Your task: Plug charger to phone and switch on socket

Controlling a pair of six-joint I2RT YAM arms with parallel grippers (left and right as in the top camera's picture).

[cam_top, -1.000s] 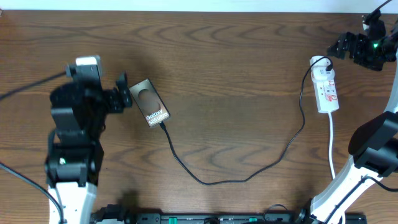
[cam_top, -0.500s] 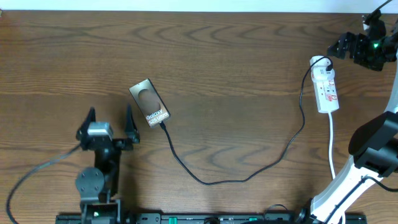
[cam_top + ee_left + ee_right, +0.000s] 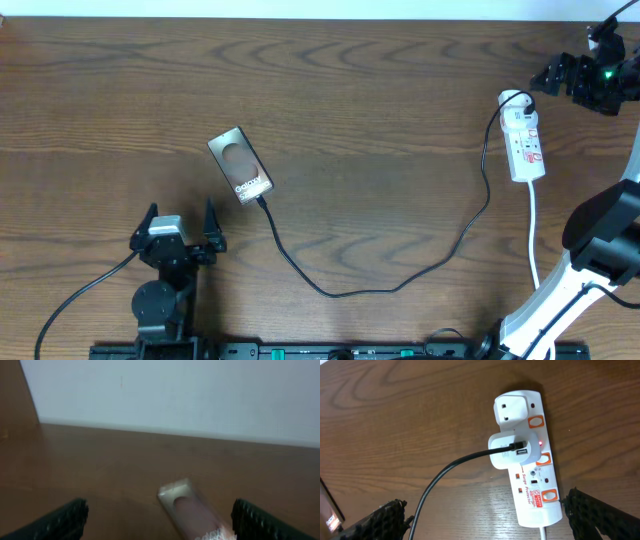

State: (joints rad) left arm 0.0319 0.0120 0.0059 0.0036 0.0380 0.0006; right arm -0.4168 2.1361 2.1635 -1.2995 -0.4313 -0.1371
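Observation:
The phone (image 3: 240, 165) lies mirrored back up, left of the table's centre, and shows blurred in the left wrist view (image 3: 192, 510). The charger cable (image 3: 330, 293) runs from the phone's lower end in a loop to a white adapter (image 3: 507, 450) in the socket strip (image 3: 524, 135). The cable's tip touches the phone's lower edge. A small red light glows on the strip (image 3: 540, 441). My left gripper (image 3: 180, 225) is open and empty, near the front edge, short of the phone. My right gripper (image 3: 490, 520) is open and empty above the strip, at the far right in the overhead view (image 3: 550, 75).
The strip's white cord (image 3: 533, 240) runs toward the front right past the right arm's base (image 3: 600, 240). A pale wall (image 3: 175, 395) stands behind the table's far edge. The left arm's black cable (image 3: 80, 290) trails at the front left.
My left arm has pulled back from beside the phone toward the table's front edge, gripper open. The phone, cable and strip stay put. The right arm has barely moved.

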